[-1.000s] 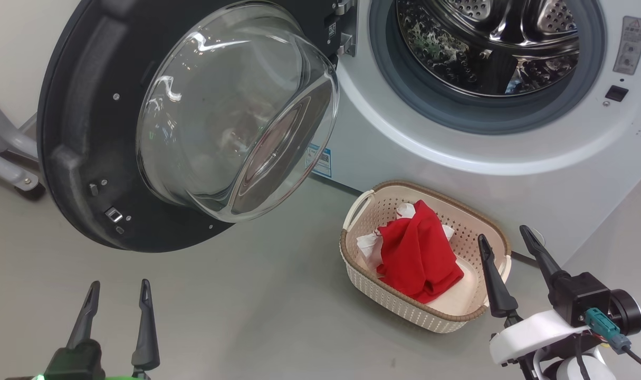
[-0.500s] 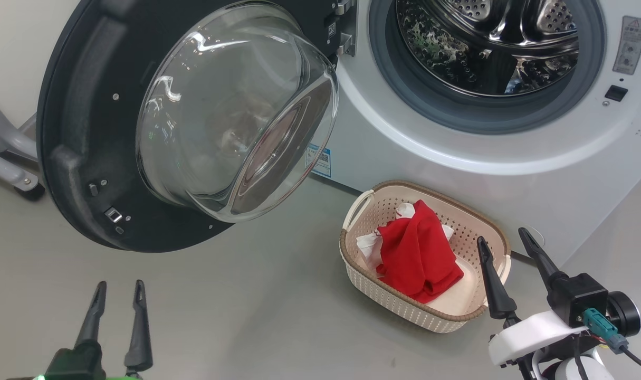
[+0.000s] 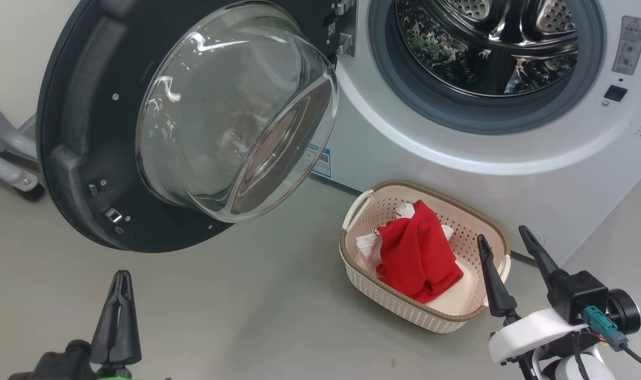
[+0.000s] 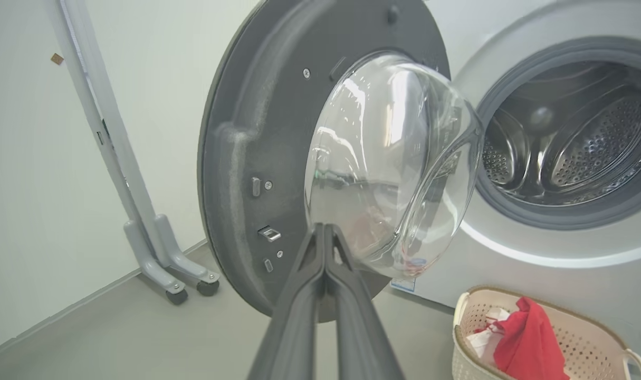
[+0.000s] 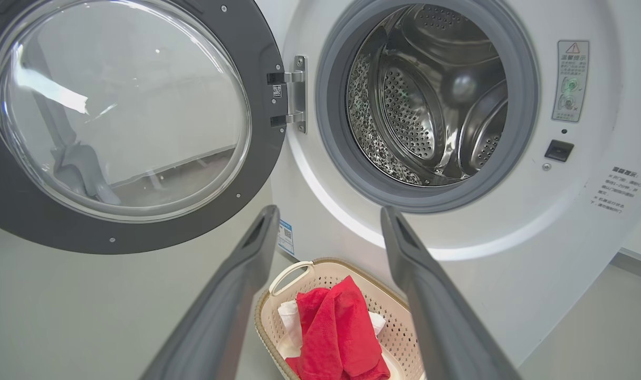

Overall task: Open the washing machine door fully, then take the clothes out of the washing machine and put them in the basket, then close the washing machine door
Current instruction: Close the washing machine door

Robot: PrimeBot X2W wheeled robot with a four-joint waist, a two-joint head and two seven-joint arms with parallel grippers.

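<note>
Your left gripper (image 3: 121,278) has just snapped its two long dark fingers together on nothing, where a second ago they stood apart. It hangs low over the grey floor (image 3: 246,311), well apart from the large round black-rimmed washing machine door (image 3: 72,132) with its bulging clear glass bowl. Your right gripper (image 3: 502,235) is spread wide and empty, just beside the small oval cream plastic basket (image 3: 383,298). The soft red clothes (image 3: 418,253) with white patches already lie in that basket, and the perforated steel drum (image 3: 489,42) of the big white washing machine (image 3: 457,174) looks empty. That clenched left pincer likely means you're set to push the wide-open door shut, the one step left.
</note>
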